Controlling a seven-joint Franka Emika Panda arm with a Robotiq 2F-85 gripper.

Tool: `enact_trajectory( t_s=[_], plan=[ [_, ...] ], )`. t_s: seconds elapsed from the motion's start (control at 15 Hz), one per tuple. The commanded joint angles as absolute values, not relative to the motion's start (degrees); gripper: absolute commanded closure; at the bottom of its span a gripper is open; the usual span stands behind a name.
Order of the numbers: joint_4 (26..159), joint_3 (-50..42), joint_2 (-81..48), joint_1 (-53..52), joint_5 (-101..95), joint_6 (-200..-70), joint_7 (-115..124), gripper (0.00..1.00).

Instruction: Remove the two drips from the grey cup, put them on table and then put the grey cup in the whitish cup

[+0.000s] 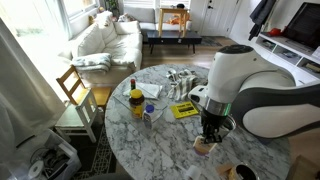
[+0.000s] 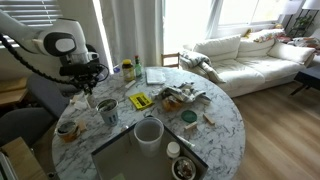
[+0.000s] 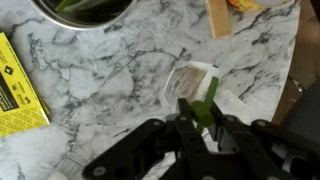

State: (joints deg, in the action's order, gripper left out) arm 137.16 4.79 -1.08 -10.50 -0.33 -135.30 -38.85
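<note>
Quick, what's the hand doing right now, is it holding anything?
Hand: closed on the green-topped packet, pinching its green end.

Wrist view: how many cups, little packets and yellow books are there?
Cups: 1, the grey cup
Packets: 2, the green-topped packet in the gripper and the tan-orange packet on the table
Yellow booklet: 1
Total: 4
</note>
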Motion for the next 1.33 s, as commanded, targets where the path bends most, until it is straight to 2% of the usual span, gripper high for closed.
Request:
enact_trajectory(
  t_s=[0.0,0.13,0.2,0.4,0.73,1.27],
  plan=[
    [136.1,5.9,-3.0,-9.2,-2.6,-136.9,-36.6,0.95],
    [135.7,6.0,-3.7,-9.0,-3.4,-136.8,-36.2,0.95],
    [135.4,6.1,-4.0,-8.9,-4.2,-136.3,-35.4,0.57],
    [135.3,6.3,-2.9,-8.7,-4.6,-135.3,-34.4,0.39],
    [136.2,5.2,2.3,-7.2,-5.7,-135.4,-28.9,0.02],
    [138.0,0.0,6.2,-1.1,-7.2,-132.0,-20.2,0.01]
  ],
)
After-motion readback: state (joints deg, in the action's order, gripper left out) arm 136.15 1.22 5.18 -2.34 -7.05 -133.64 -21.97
